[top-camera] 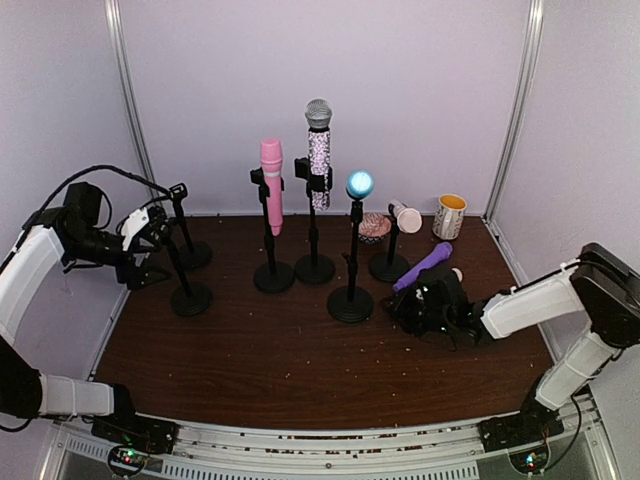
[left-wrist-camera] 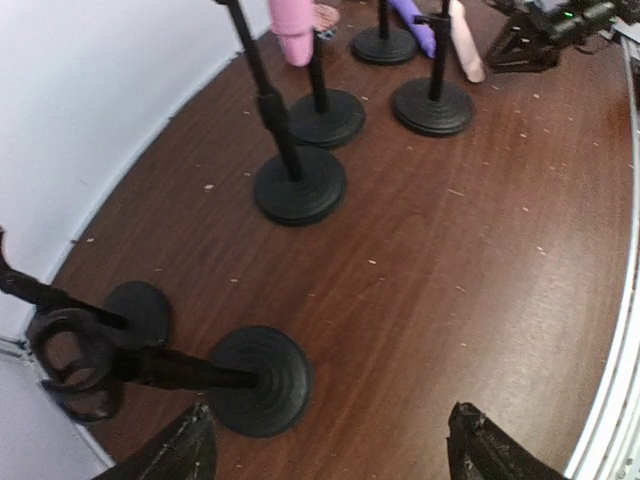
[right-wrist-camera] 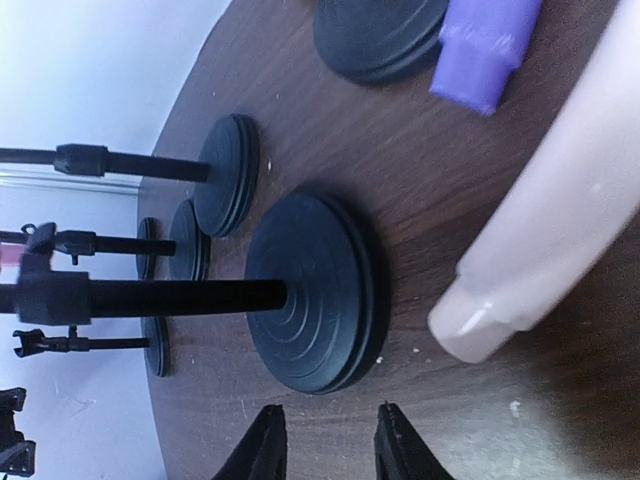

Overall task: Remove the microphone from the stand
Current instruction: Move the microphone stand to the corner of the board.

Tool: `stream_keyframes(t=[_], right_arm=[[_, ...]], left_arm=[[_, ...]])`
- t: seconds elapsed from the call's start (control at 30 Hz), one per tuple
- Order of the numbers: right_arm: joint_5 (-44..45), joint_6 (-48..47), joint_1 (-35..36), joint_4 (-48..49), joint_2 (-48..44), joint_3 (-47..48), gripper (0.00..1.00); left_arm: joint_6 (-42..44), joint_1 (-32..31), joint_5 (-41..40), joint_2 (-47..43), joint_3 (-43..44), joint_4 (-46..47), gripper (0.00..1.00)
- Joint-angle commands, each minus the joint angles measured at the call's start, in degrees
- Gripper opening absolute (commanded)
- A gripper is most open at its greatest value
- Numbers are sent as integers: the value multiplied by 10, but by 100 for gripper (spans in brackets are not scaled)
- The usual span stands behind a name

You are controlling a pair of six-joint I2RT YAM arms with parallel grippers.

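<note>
Top view: 6 microphone stands on the table (top-camera: 300,360)

4 stands hold microphones: pink microphone (top-camera: 271,185), glitter microphone (top-camera: 319,150), blue-headed microphone (top-camera: 359,184) and tilted cream microphone (top-camera: 405,216). The left gripper (top-camera: 152,232) is just beside the 2 bare stands (top-camera: 190,298). The purple microphone (top-camera: 425,264) lies near the right gripper (top-camera: 418,300).
</note>
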Motion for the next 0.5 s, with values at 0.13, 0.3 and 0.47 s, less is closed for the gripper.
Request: stream_keyframes(t=[0.13, 0.3, 0.47], right_arm=[[-95, 44, 13, 117, 108, 42, 27], [-73, 30, -6, 68, 96, 26, 20], [-96, -38, -50, -39, 97, 55, 15]], left_arm=[[93, -51, -8, 25, -67, -43, 80], [120, -85, -71, 84, -67, 4, 79], [160, -115, -142, 171, -56, 66, 77]])
